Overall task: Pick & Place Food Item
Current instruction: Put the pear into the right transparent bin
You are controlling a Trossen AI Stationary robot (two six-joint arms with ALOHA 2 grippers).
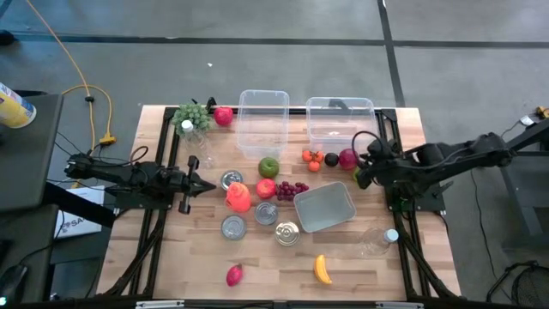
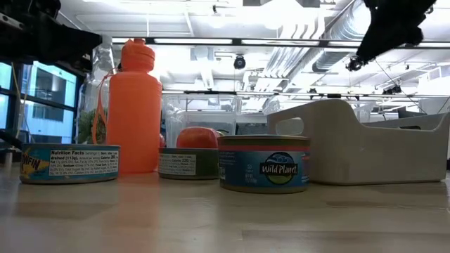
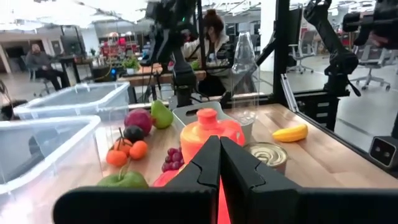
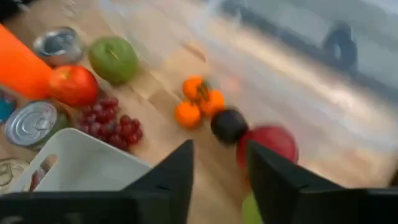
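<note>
- The right gripper (image 1: 358, 174) hangs over the right side of the bench, near the far edge, with its fingers (image 4: 176, 171) parted and nothing between them.
- Below it lie the dark red fruit (image 4: 272, 142), a dark plum (image 4: 228, 124) touching it and three small oranges (image 4: 199, 98) just beside; which one is the target, I cannot tell.
- Risk: the fruits are close together, so a descending finger may push the plum or roll the red fruit away.
- The left gripper (image 1: 190, 185) waits at the left edge, fingers closed on nothing.
- The wrist picture is smeared, so the clear bins (image 1: 262, 116) at the far edge are hard to make out there.
</note>
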